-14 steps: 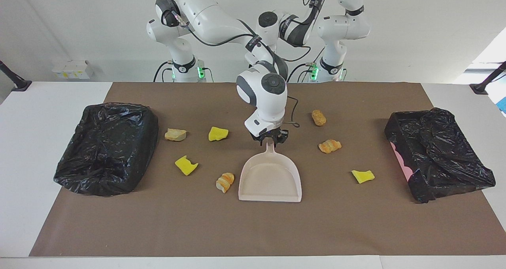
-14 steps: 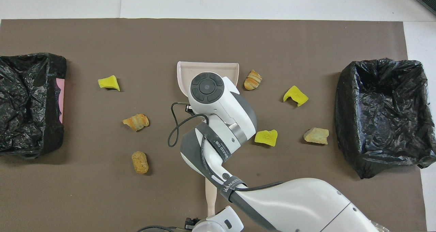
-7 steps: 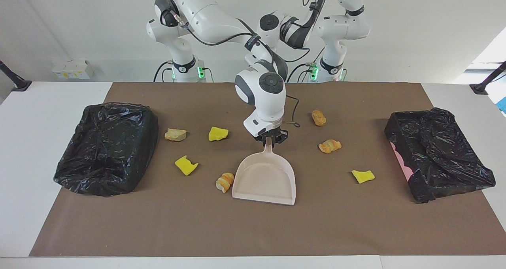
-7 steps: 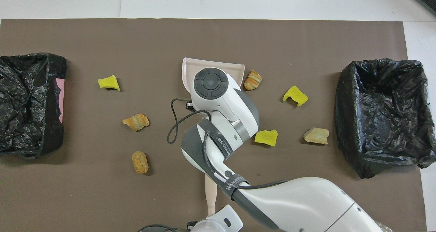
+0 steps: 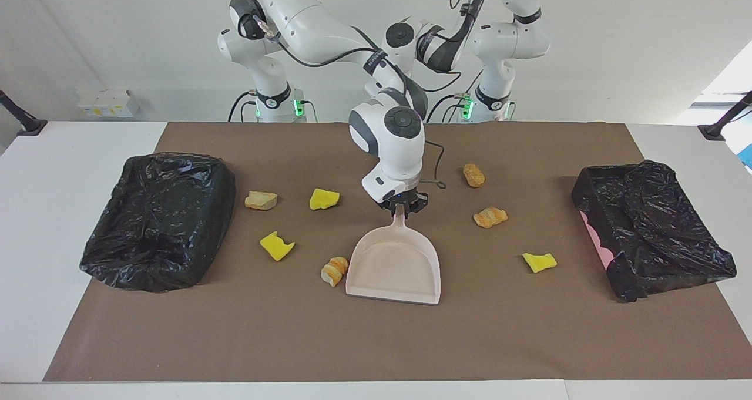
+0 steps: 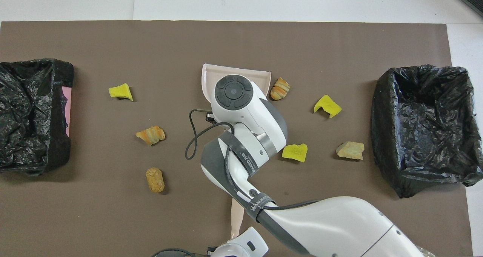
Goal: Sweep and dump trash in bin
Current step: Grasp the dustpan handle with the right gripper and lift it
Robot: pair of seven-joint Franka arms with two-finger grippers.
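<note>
**Worktop** (image 5: 59, 271), white, covered mid-span by a brown mat (image 5: 352, 341).

**Bins.** One bin lined with a black bag (image 5: 158, 221) is set at the right arm's end of the worktop. A second black-bagged bin (image 5: 652, 229), with a pink wall showing, is set at the left arm's end.

**Dustpan** (image 5: 395, 268), beige, is laid mid-worktop, its mouth turned to the edge farthest from the robots.

**Right tool** (image 5: 401, 206) is closed narrow on the dustpan's handle.

**Left tool** (image 6: 234, 246) is seen only at the robots' edge in the overhead view. It is closed. A beige handle (image 6: 234, 215) ends at it; whether that is gripped cannot be told.

**Trash**, seven scraps, all lying on the mat.
- Toward the right arm's end: tan chunk (image 5: 261, 200), two yellow bits (image 5: 324, 199) (image 5: 276, 246), and a bread roll piece (image 5: 335, 271) just beside the dustpan's side wall.
- Toward the left arm's end: tan nugget (image 5: 473, 175), orange pastry piece (image 5: 490, 217), yellow bit (image 5: 539, 262).
</note>
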